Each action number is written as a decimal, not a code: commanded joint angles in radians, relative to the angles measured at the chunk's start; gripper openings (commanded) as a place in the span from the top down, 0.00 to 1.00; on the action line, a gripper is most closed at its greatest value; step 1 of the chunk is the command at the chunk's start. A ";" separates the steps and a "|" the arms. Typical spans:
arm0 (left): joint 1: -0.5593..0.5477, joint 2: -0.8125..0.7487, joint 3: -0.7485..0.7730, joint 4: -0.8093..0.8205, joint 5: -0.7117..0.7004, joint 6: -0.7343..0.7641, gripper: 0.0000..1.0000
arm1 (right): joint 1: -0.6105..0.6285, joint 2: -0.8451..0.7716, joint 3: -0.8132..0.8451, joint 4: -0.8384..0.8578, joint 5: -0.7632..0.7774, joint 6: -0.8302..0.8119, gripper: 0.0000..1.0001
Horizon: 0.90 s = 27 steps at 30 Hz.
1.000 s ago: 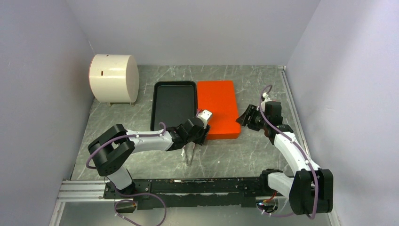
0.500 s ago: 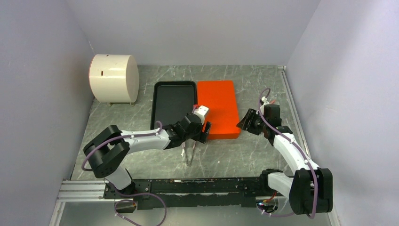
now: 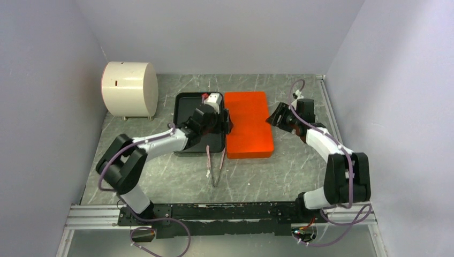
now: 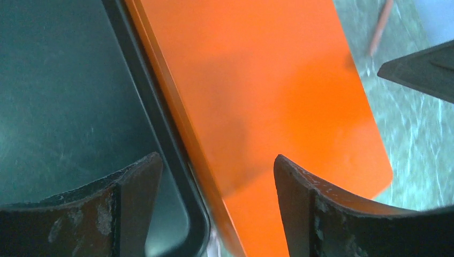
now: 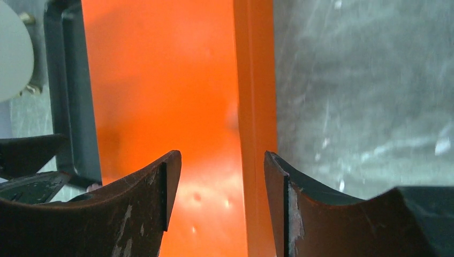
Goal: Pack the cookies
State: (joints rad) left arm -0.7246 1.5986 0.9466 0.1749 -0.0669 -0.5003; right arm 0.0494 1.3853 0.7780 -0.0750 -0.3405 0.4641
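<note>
Far-left corner of the surface (image 3: 155,176): white drum (image 3: 129,89), lying on its side.

Toward the middle: black tray (image 3: 187,110), touching along its right rim an orange flat box (image 3: 247,128), possibly only a lid.

Just off the tray's near-right corner: tongs (image 3: 214,170), lying flat on the surface.

Left end effector (image 4: 217,171): hovers over the seam where tray meets box, spread wide, gripping nothing. Tray rim and the box's left edge both show between its fingers.

Right end effector (image 5: 222,160): hangs over the far half of the box's right edge and straddles that edge. Likewise spread wide, with nothing held.

Cookies: not to be made out in any view, so place cannot be told.
</note>
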 commanded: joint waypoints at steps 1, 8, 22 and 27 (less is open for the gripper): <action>0.055 0.119 0.137 0.047 0.058 -0.051 0.20 | -0.002 0.113 0.119 0.153 0.017 0.021 0.37; 0.128 0.309 0.314 0.060 0.068 -0.079 0.26 | -0.002 0.330 0.291 0.208 0.003 0.044 0.37; 0.209 0.563 0.609 -0.002 0.068 -0.057 0.44 | -0.005 0.637 0.586 0.199 -0.013 0.058 0.43; 0.222 0.619 0.642 -0.015 0.068 -0.054 0.54 | -0.004 0.710 0.631 0.186 -0.023 0.055 0.47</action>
State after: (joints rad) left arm -0.5098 2.1834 1.5505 0.1822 -0.0044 -0.5674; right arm 0.0475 2.0438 1.3563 0.0921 -0.3702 0.5247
